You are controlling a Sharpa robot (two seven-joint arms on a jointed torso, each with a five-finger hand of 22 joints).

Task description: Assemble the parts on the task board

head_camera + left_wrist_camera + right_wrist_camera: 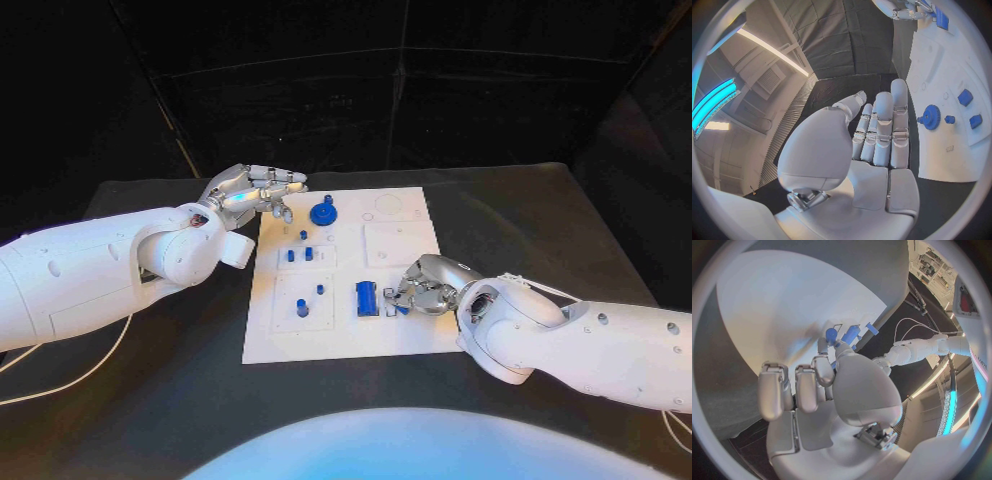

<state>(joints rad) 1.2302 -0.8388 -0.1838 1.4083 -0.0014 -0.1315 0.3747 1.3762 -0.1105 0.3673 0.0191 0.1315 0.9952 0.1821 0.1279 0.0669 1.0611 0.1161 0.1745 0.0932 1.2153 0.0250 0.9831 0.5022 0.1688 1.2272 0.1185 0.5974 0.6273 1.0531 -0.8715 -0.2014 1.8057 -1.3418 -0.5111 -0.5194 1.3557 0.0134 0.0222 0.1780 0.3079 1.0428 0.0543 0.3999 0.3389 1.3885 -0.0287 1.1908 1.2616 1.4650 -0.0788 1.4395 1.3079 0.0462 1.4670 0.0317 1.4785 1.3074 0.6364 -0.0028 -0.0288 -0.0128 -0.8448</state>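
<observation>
White plastic forms the task board (346, 335), which lies flat in the middle of the black surface (173, 390). Several small blue parts occupy its recesses: a blue gear (323, 212) with an upright stub stands near the far left corner, two short blue pegs (297, 255) sit just nearer the robot, and a blue rectangular block (366, 298) lies at the near middle.

The left hand (255, 192) hovers at the board's far left edge, just beside the gear; the left wrist view shows its fingers (882, 132) extended side by side and released, holding nothing.

The right hand (421, 285) rests over the near right part of the board, next to the rectangular block. Its fingers (826, 371) are curled inward, and the right wrist view shows a small blue piece (832, 334) at the fingertips, apparently pinched between thumb and finger, though the contact itself is partly hidden.

By appearance the parts are light, rigid moulded pieces with smooth faces, so they are likely to slip or tip under a loose grip. A sensible hold is a fingertip pinch across opposite flat sides, keeping each piece upright for insertion; the gear is best taken by its central stub rather than its toothed rim.
</observation>
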